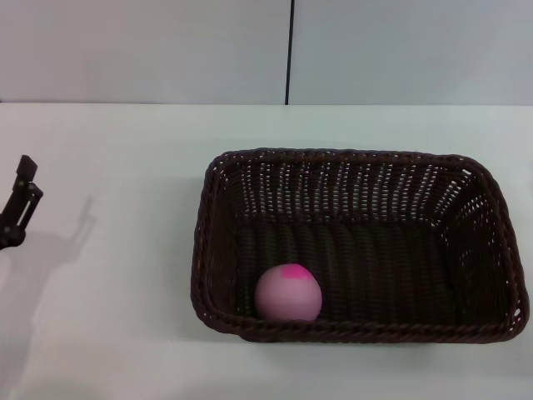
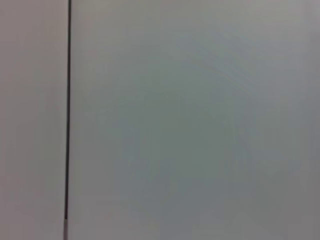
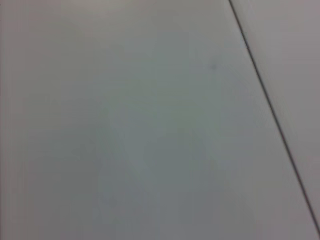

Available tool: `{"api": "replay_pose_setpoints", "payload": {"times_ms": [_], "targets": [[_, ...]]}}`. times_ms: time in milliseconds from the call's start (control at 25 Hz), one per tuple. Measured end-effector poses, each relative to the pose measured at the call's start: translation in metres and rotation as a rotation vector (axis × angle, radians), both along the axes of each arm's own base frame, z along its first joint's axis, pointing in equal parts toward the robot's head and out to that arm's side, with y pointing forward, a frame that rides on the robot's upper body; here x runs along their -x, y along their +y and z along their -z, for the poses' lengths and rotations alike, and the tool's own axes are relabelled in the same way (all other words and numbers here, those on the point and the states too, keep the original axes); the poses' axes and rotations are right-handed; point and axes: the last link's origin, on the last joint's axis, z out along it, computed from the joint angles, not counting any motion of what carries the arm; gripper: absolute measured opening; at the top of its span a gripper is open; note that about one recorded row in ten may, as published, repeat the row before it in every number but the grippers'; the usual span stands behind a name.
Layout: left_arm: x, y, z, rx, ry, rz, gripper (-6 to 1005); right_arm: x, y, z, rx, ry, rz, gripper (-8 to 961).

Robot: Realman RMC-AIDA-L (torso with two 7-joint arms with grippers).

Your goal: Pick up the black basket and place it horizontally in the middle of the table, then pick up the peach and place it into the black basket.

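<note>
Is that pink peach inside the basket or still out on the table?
Inside. The peach rests on the floor of the black basket, against its near wall, with the woven rim all around it.

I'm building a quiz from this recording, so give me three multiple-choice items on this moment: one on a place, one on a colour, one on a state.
1. Where is the peach?
A. On the table left of the basket
B. Inside the basket, near its front-left corner
C. In the left pincer

2. What colour is the basket?
A. White
B. Green
C. Dark brown-black

3. How does the basket stand?
A. Flat on the table, opening up
B. Tipped on its side
C. Lifted off the table

Answers:
1 B: the peach lies on the basket's floor by the near wall, while the left pincer is far off at the table's left edge.
2 C: the basket is dark weave.
3 A: it rests on the table.
</note>
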Motion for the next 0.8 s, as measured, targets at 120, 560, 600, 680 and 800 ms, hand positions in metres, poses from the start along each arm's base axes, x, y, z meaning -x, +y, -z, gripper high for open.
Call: {"api": "replay_pose_setpoints", "payload": {"times_ms": [120,560,600,680,800], "targets": [[0.003,-0.001,-0.003,-0.014,-0.027,-0.013,806,-0.005,-0.006,-0.001,-0.013,0.0,0.026,608],[0.006,0.003,-0.007,-0.009,-0.072,-0.027,806,-0.018,-0.01,-0.001,-0.061,0.079,0.14,754],[0.007,0.003,-0.007,-0.007,-0.071,-0.028,806,-0.018,-0.01,-0.001,-0.061,0.079,0.14,754],[0.008,0.003,-0.006,-0.003,-0.065,-0.036,806,-0.02,-0.008,0.001,-0.05,0.087,0.16,754],[0.008,0.003,-0.004,0.01,-0.058,-0.042,805,-0.02,-0.005,0.004,-0.027,0.084,0.166,754]]}}
